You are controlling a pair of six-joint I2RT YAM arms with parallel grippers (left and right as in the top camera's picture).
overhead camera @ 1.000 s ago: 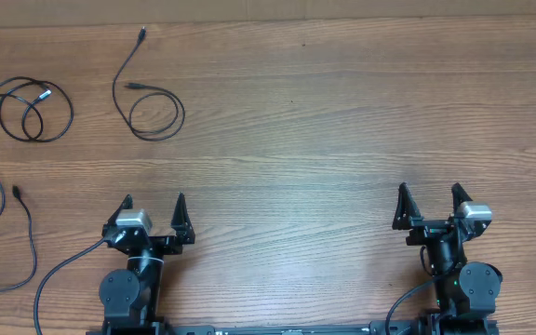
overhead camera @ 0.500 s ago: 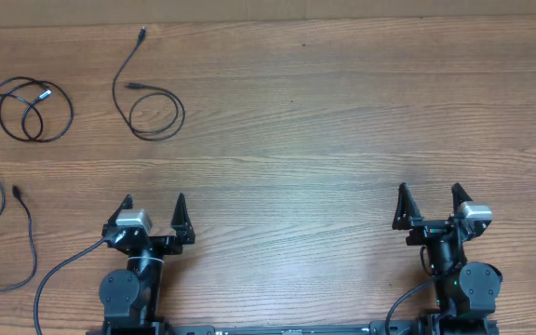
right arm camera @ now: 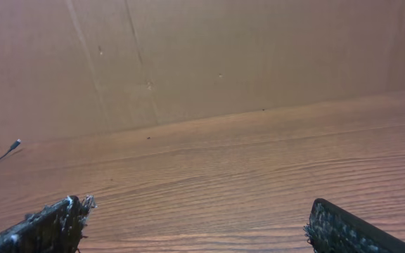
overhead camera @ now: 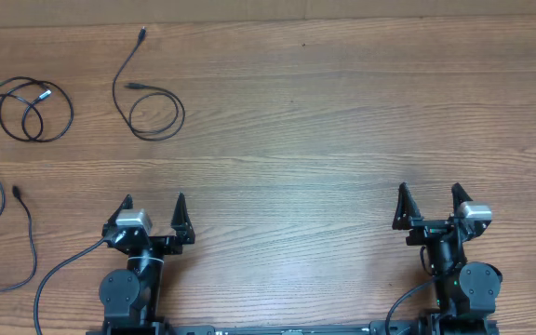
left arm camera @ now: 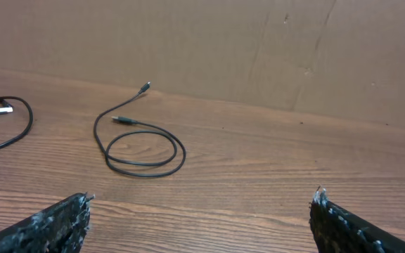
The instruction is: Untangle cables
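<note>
Three thin black cables lie apart on the wooden table at the left. One cable (overhead camera: 147, 104) makes a single loop with both plug ends free; it also shows in the left wrist view (left arm camera: 143, 148). A second cable (overhead camera: 31, 109) lies coiled at the far left, its edge in the left wrist view (left arm camera: 9, 128). A third cable (overhead camera: 12, 228) trails off the left edge. My left gripper (overhead camera: 153, 203) is open and empty near the front edge, well short of the cables. My right gripper (overhead camera: 428, 192) is open and empty at the front right.
A brown cardboard wall (left arm camera: 259, 49) stands along the table's far edge and shows in the right wrist view (right arm camera: 223, 56). A thick black arm wire (overhead camera: 59, 279) curves beside the left arm base. A cable tip (right arm camera: 13, 146) peeks in at the right wrist view's left.
</note>
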